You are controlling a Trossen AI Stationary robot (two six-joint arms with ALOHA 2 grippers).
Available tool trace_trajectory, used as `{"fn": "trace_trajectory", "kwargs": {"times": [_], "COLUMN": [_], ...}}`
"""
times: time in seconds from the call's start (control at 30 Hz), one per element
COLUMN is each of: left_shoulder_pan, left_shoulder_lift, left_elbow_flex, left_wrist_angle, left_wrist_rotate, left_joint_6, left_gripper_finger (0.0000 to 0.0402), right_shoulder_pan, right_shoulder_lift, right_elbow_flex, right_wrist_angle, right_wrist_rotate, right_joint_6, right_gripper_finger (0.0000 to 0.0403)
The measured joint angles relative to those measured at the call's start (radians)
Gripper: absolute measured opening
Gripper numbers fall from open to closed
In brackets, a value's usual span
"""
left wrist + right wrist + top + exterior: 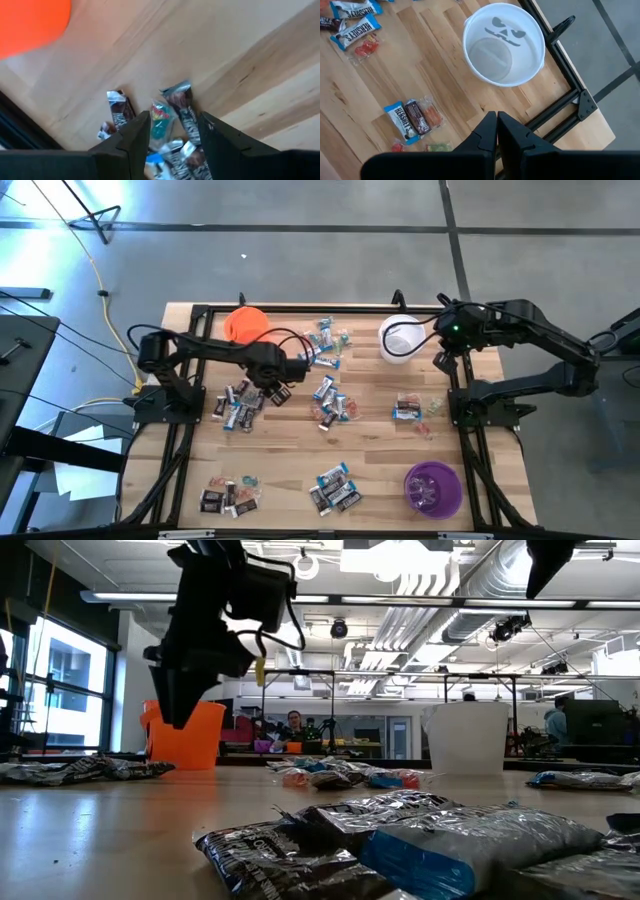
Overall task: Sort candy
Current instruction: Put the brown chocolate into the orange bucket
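Candy lies in small heaps on the wooden table. My left gripper (pixel 274 387) hangs open just above the left heap (pixel 240 408), clear of it in the low view (pixel 180 716). In the left wrist view its fingers (pixel 172 127) stand on either side of a teal-and-red piece (pixel 160 122), with dark pieces (pixel 182 107) beside it. My right gripper (pixel 497 125) is shut and empty, held high near the white cup (pixel 502 45) at the table's far right (pixel 441 360).
An orange cup (pixel 245 325) stands at the far left and a purple cup (pixel 432 488) at the near right. More candy heaps lie at the far middle (pixel 325 340), the centre (pixel 330 405), the right (pixel 410 410), near left (pixel 230 495) and near middle (pixel 335 488).
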Motion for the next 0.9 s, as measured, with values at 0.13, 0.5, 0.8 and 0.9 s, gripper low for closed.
{"fn": "trace_trajectory", "kwargs": {"times": [0.13, 0.5, 0.8, 0.9], "left_shoulder_pan": [0.0, -0.045, -0.077, -0.077], "left_shoulder_lift": [0.019, 0.01, -0.006, -0.01], "left_elbow_flex": [0.0, -0.185, -0.266, -0.311], "left_wrist_angle": [0.005, 0.178, 0.331, 0.355], "left_wrist_rotate": [0.0, 0.111, 0.123, 0.124], "left_joint_6": [-0.04, -0.162, -0.238, -0.26], "left_gripper_finger": [0.0154, 0.0154, 0.0154, 0.0154], "right_shoulder_pan": [0.0, 0.0, 0.0, 0.0], "right_shoulder_lift": [-0.015, -0.07, -0.058, -0.055], "right_elbow_flex": [-0.001, -0.001, -0.001, -0.001], "right_wrist_angle": [0.0, 0.0, 0.003, 0.005], "right_wrist_rotate": [-0.015, -0.035, -0.034, -0.034], "right_joint_6": [0.0, 0.006, 0.047, 0.057], "right_gripper_finger": [0.0009, 0.0009, 0.0009, 0.0009]}}
